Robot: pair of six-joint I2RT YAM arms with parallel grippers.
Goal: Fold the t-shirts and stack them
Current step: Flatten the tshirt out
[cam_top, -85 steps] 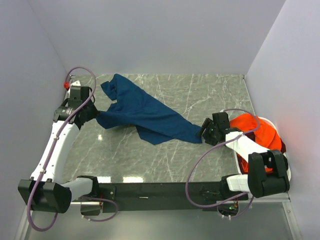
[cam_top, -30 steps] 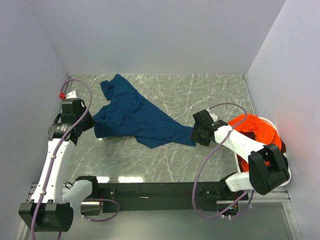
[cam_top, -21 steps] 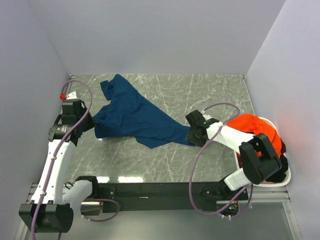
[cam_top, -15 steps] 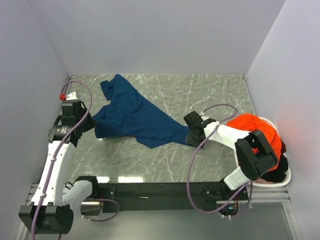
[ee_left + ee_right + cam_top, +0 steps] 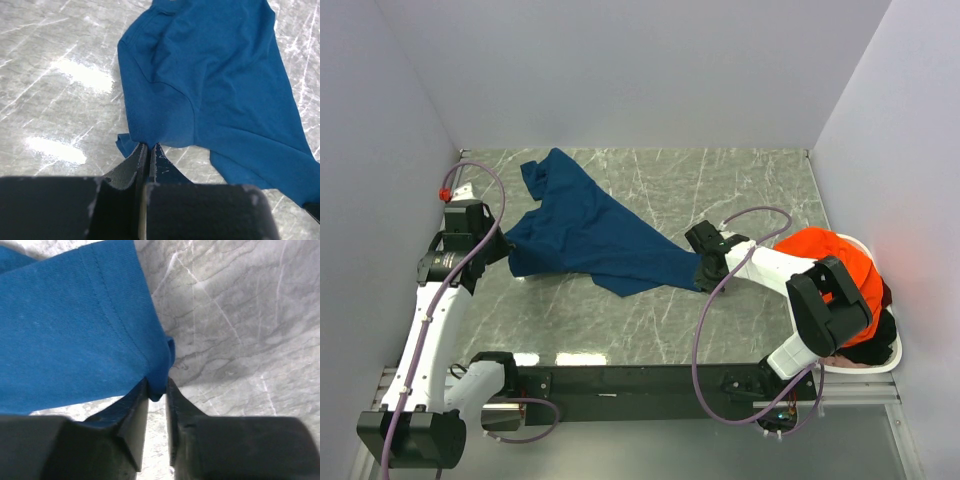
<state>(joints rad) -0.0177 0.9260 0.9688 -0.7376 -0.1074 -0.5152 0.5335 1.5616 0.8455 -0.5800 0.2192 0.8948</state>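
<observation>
A navy blue t-shirt (image 5: 600, 235) lies crumpled and stretched slantwise across the marble table, print hidden. My left gripper (image 5: 505, 245) is shut on its left edge; the left wrist view shows the cloth (image 5: 225, 85) pinched at the tips of that gripper (image 5: 149, 145). My right gripper (image 5: 700, 270) is at the shirt's lower right corner. In the right wrist view this gripper (image 5: 157, 386) is closed on the folded hem corner of the blue cloth (image 5: 75, 330). A bright orange t-shirt (image 5: 835, 265) is heaped in the basket at the right, with dark cloth (image 5: 870, 335) under it.
The white oval basket (image 5: 860, 368) stands at the table's right edge, next to the right arm's base. Grey walls close in the table (image 5: 740, 190) on the left, back and right. Purple cables loop off both arms.
My right arm moved slightly left at the navy shirt's right corner and its jaws closed on the hem. The left gripper kept its hold and hardly moved.
</observation>
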